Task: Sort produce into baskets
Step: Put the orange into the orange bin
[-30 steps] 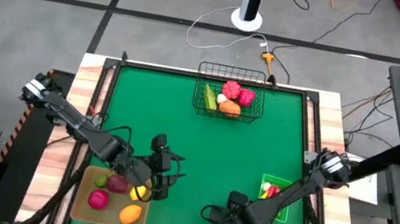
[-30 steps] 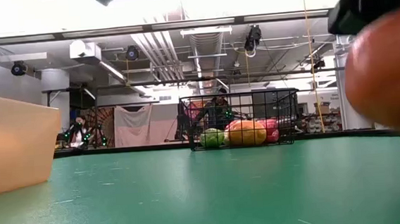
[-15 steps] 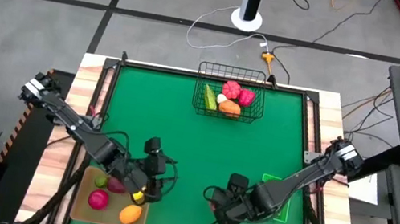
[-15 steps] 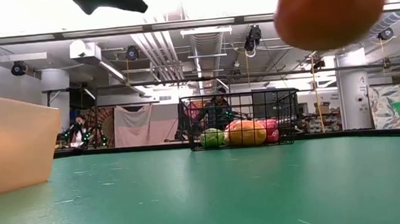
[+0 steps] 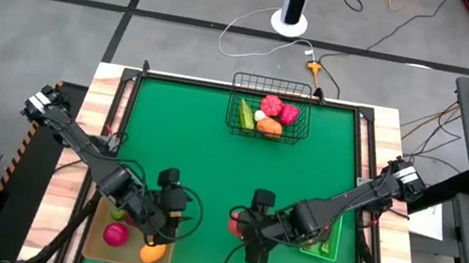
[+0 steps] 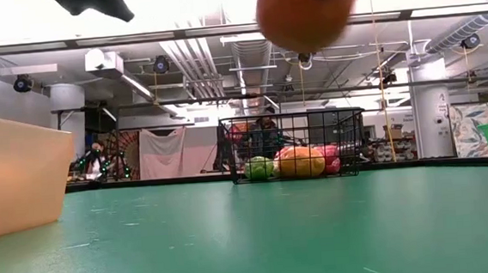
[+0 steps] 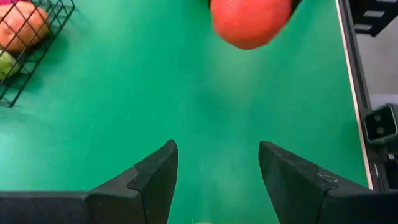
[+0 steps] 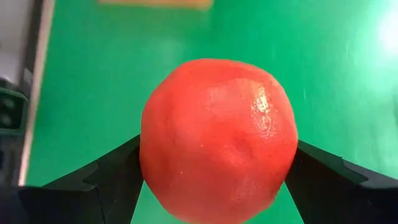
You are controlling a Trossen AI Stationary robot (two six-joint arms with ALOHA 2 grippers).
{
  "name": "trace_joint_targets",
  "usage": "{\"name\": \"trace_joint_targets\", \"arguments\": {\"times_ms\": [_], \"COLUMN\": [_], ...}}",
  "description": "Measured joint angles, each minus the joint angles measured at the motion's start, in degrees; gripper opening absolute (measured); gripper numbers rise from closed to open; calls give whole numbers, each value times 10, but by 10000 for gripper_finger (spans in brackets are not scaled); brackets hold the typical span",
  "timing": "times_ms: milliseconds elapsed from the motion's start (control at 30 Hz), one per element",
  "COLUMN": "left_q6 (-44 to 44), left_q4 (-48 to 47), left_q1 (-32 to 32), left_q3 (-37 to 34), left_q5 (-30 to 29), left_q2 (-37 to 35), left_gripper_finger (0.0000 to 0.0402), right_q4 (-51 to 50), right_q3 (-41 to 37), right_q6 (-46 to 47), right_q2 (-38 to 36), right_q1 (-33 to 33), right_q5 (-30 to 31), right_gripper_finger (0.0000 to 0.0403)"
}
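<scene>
Right pincer [image 8: 214, 186] holding red-orange fruit [image 8: 217, 140] aloft mid-counter | left pincer [image 7: 214, 165] half-open, empty, over tan tray [image 5: 97, 240] | carry level, release low.

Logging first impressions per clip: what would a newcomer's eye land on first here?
The big red-orange fruit clamped in the right gripper, carried above the near middle of the green table. Next, the left gripper, fingers apart and empty, over the tan tray at the near left corner, which holds several pieces. At the far edge, the black wire basket already has produce in it.
</scene>
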Motion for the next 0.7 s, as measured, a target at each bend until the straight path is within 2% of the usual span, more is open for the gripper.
{"name": "trace_joint_targets", "arguments": {"times_ms": [333, 533, 700], "left_q6": [-44, -49, -65], "left_q4": [-119, -192, -264], "left_q1": [-32, -63, -90], "left_q3": [82, 143, 205], "left_q5": [-5, -50, -110], "left_q2": [0, 0, -1], "left_gripper_finger": [206, 206, 206], "right_q4": [233, 359, 466], "right_q3": [-3, -3, -3], "right_q6": [-159, -230, -258], "right_q2": [14, 49, 86], "right_q1": [-6, -10, -20], "right_q5": [8, 6, 6], "right_gripper_finger": [325, 325, 325]}}
